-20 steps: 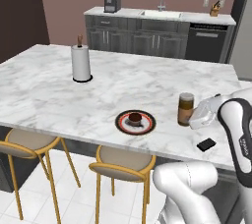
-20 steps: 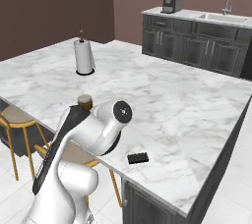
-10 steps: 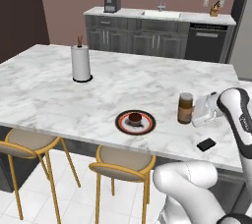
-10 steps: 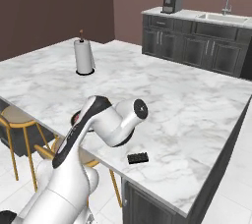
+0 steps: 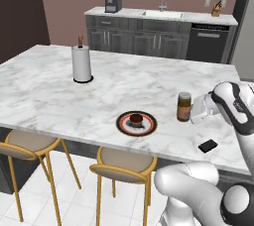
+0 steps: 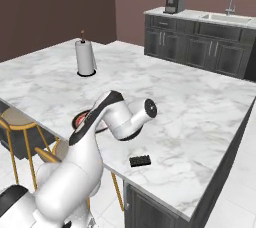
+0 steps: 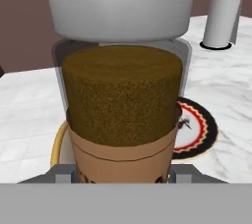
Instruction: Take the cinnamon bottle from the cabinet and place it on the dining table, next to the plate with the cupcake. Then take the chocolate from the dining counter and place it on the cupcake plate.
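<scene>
A: The two-finger gripper [image 5: 194,110] sits closed around the small brown cylindrical cinnamon jar with a grey lid [image 5: 184,106], held upright above the white grey-veined marble dining table [image 5: 59,96], near the red-rimmed round plate [image 5: 136,123].

B: It looks rigid, light and probably slick; a grip low on the labelled body seems safest.

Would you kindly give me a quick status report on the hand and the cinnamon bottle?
Hand shut on cinnamon bottle. Bottle held upright above dining table, right of cupcake plate. Chocolate untouched, nothing in the way.
</scene>
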